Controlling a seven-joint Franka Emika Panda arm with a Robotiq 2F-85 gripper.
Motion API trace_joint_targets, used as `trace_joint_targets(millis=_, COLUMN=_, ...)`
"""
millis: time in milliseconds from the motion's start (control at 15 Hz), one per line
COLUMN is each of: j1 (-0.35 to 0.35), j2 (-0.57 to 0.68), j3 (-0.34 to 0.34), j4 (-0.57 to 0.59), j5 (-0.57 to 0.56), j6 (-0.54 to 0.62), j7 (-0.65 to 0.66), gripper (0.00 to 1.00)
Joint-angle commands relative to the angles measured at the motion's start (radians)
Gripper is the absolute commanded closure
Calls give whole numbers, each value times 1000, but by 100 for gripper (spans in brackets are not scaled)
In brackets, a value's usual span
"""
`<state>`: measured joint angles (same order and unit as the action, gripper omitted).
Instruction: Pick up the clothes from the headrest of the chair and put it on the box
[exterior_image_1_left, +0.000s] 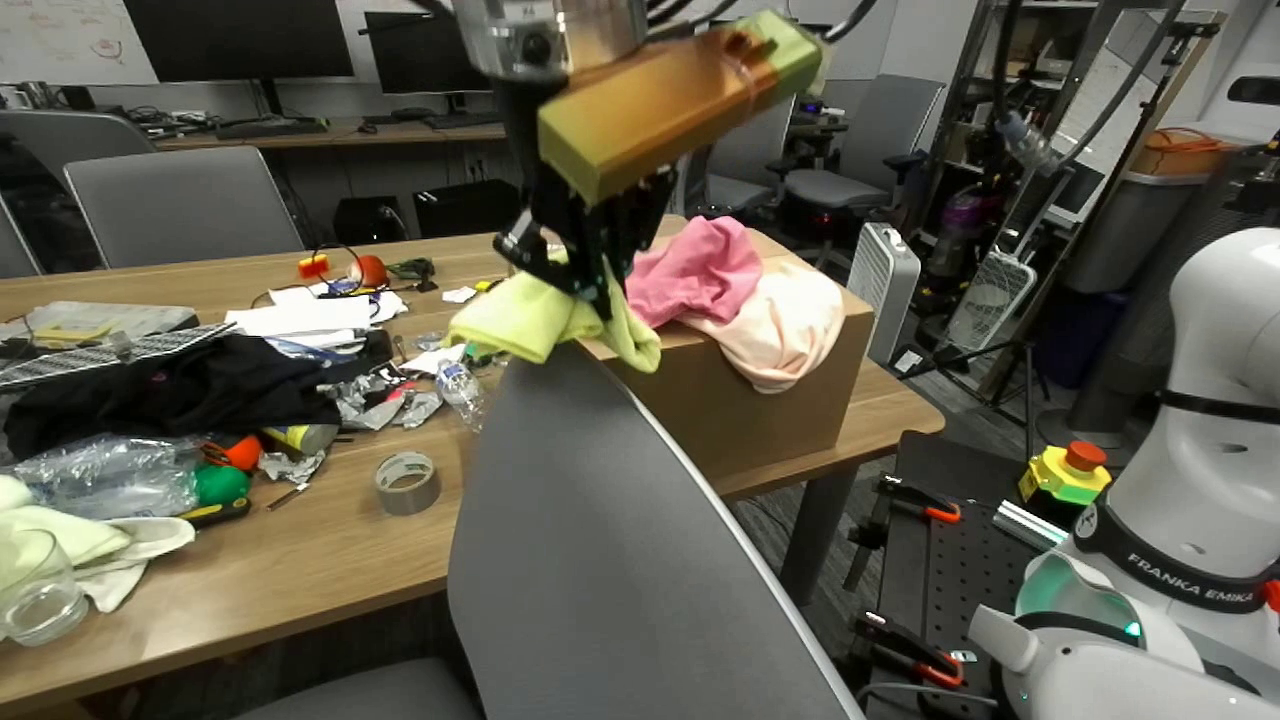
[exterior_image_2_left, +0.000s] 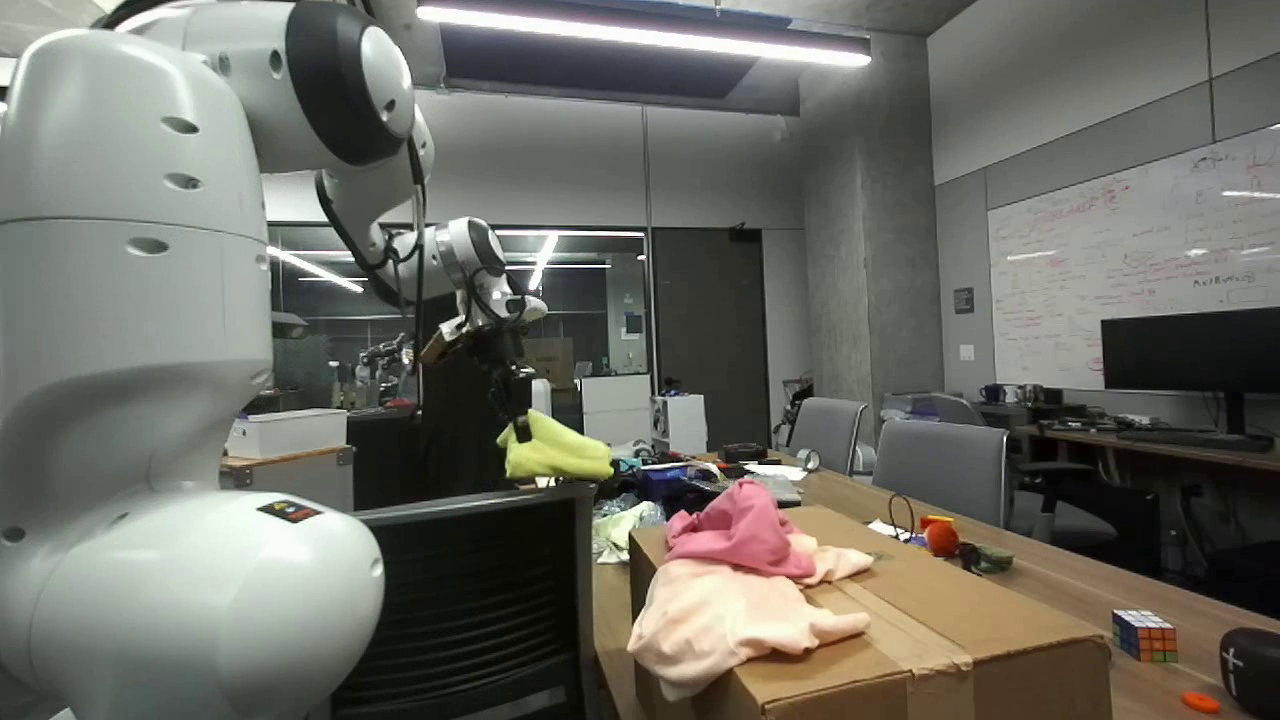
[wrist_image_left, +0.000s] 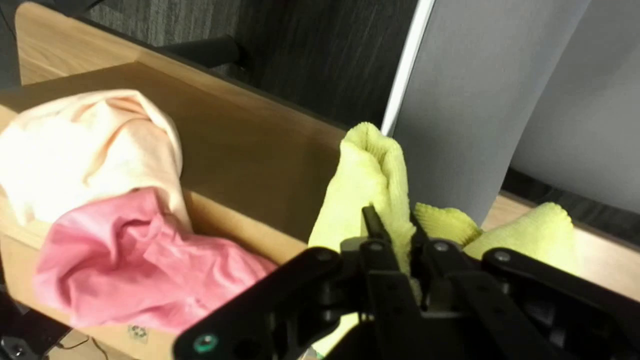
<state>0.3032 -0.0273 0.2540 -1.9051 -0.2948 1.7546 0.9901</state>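
- The claw (wrist_image_left: 393, 217) pinches the yellow cloth (exterior_image_2_left: 558, 452) just above the chair (exterior_image_1_left: 590, 540).
- Lift clear before swinging sideways.
- Lower onto the box (exterior_image_1_left: 720, 425), then release.

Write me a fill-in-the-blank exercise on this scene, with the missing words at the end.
Of the pink cloth, the peach cloth and the yellow cloth, the gripper holds the ____ one.
The pink cloth lies on a cardboard ____.
The round button seen in an exterior view is coloured ____.
Missing words: yellow; box; red.
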Motion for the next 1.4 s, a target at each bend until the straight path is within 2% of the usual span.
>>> trace_joint_targets(millis=0, j1=-41, j2=-70, j3=-5, j4=72, j5=-45, j6=-37, j7=1, gripper=96)
trace_joint_targets(millis=400, j1=-112, j2=-67, j3=-21, j4=149, j5=-63, j6=-80, j7=-7, gripper=96)
trace_joint_targets(millis=1067, j1=-301, j2=-116, j3=-206, j4=220, j5=-3, j6=-204, j7=44, gripper=96)
trace_joint_targets(millis=1333, j1=-351, j2=-132, j3=-251, j4=223, j5=35, j6=-218, j7=86, gripper=96)
